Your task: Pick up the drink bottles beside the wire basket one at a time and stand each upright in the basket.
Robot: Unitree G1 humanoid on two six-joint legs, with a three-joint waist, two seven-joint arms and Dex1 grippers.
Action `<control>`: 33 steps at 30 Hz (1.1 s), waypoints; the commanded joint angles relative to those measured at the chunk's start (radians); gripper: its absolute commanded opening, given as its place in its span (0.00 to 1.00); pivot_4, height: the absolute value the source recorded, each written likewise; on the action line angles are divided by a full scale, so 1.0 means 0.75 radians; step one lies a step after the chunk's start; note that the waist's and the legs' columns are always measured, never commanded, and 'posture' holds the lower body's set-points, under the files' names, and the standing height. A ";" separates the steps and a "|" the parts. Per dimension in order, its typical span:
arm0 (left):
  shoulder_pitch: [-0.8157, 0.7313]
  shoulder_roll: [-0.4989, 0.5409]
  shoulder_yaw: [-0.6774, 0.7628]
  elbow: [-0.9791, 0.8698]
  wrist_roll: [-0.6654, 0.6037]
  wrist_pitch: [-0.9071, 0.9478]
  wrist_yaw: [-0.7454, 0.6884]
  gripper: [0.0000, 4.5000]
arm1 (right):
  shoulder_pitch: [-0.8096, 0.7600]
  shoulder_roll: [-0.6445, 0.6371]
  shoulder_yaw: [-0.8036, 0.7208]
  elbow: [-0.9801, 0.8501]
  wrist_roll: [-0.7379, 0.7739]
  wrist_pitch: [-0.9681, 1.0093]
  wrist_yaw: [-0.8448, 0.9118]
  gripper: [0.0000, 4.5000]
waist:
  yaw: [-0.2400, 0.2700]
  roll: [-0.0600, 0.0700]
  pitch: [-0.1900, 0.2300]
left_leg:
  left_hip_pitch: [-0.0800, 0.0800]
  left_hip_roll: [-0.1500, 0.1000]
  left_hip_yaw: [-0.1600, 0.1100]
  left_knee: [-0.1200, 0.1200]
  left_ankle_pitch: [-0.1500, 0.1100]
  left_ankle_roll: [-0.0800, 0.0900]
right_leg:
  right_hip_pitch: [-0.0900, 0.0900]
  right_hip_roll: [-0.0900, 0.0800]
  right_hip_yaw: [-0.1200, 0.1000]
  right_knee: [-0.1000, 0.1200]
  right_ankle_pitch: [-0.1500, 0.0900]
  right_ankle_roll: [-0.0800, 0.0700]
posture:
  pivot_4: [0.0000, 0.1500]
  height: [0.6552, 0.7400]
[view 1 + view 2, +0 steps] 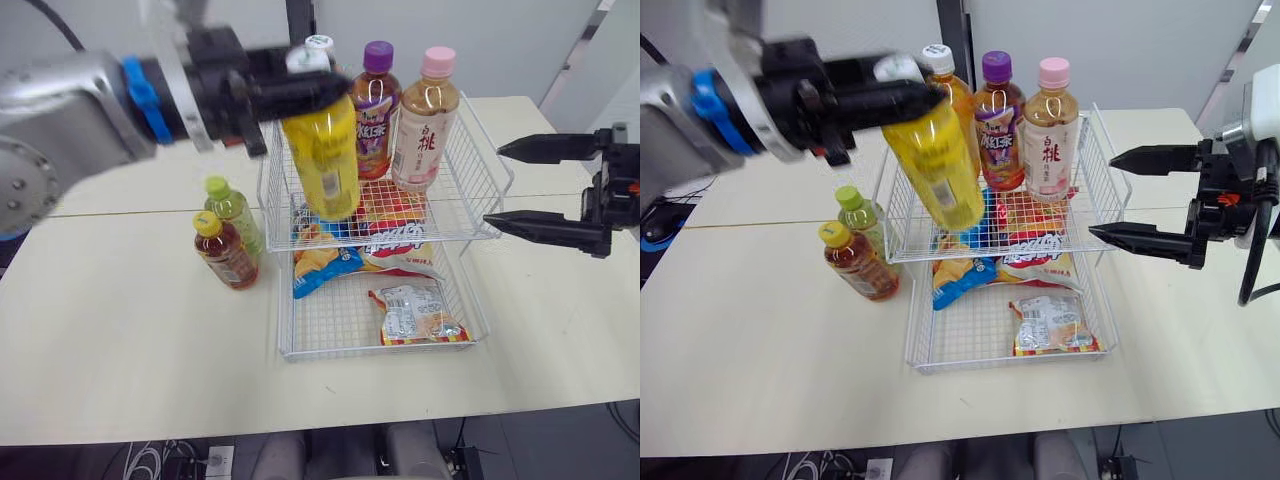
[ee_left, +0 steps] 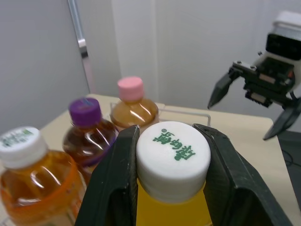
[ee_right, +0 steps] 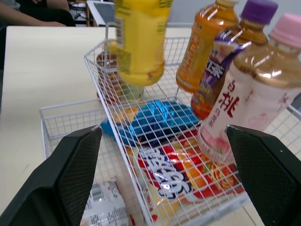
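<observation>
The left hand [image 2: 173,141] is clamped on the white cap of one yellow bottle [image 1: 322,160]. Its long axis is near upright but tilted, cap up and leaning left, base down over the left side of the wire basket [image 1: 462,150]. On the tabletop [image 1: 130,330] just left of the basket stand two bottles, touching: a green-capped one [image 1: 233,212] and a yellow-capped tea [image 1: 224,252]. Three stand upright in the far upper tier – orange [image 1: 958,105], purple-capped [image 1: 372,115] and pink-capped [image 1: 425,125]. Right of the basket the right hand [image 1: 494,185] hangs with fingers spread, holding nothing.
</observation>
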 commanded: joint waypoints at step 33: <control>-0.953 -0.508 -0.900 0.553 0.459 0.754 -0.348 0.31 | -0.367 0.386 0.462 0.064 -0.169 -0.197 0.207 1.00 | -0.014 -0.001 0.000 | -0.008 0.004 -0.001 0.000 0.000 0.000 | -0.008 -0.002 0.000 0.003 0.000 0.000 | 1.00 1.00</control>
